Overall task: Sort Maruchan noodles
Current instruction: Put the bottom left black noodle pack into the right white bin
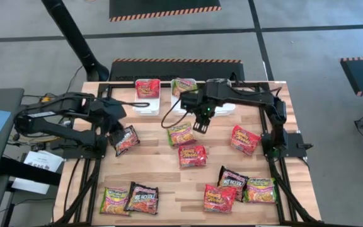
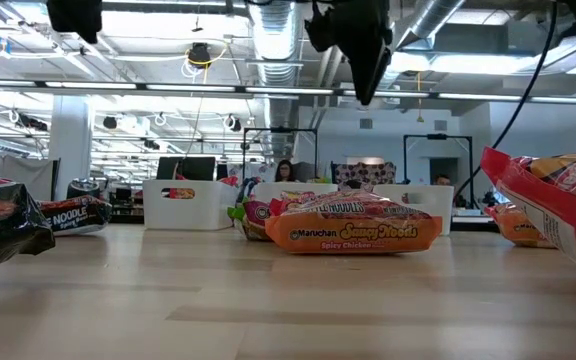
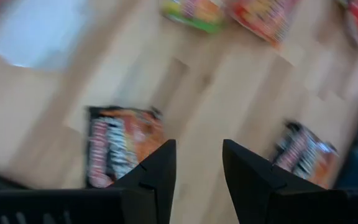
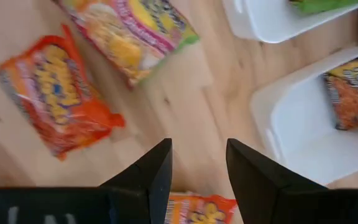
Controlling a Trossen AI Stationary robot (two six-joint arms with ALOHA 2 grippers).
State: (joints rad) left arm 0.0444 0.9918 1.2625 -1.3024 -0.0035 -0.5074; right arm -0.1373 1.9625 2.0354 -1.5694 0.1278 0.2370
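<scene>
Several Maruchan noodle packets lie flat on the wooden table (image 1: 162, 170). My right gripper (image 1: 200, 125) hangs open, pointing down, over bare wood just right of a green-yellow packet (image 1: 180, 133) (image 4: 129, 34), and touches nothing. A red-orange packet (image 1: 192, 155) (image 4: 55, 93) lies nearer the front. My left gripper (image 1: 114, 129) (image 3: 197, 162) is open above the table's left side. It sits beside a black packet (image 1: 126, 140) (image 3: 123, 146), with only wood between its fingers.
Three white bins (image 1: 147, 96) (image 1: 188, 94) stand side by side at the far edge, one packet in each (image 4: 353, 93). More packets lie at the right (image 1: 245, 139), front right (image 1: 232, 189) and front left (image 1: 128, 199). Bare wood shows in the middle front.
</scene>
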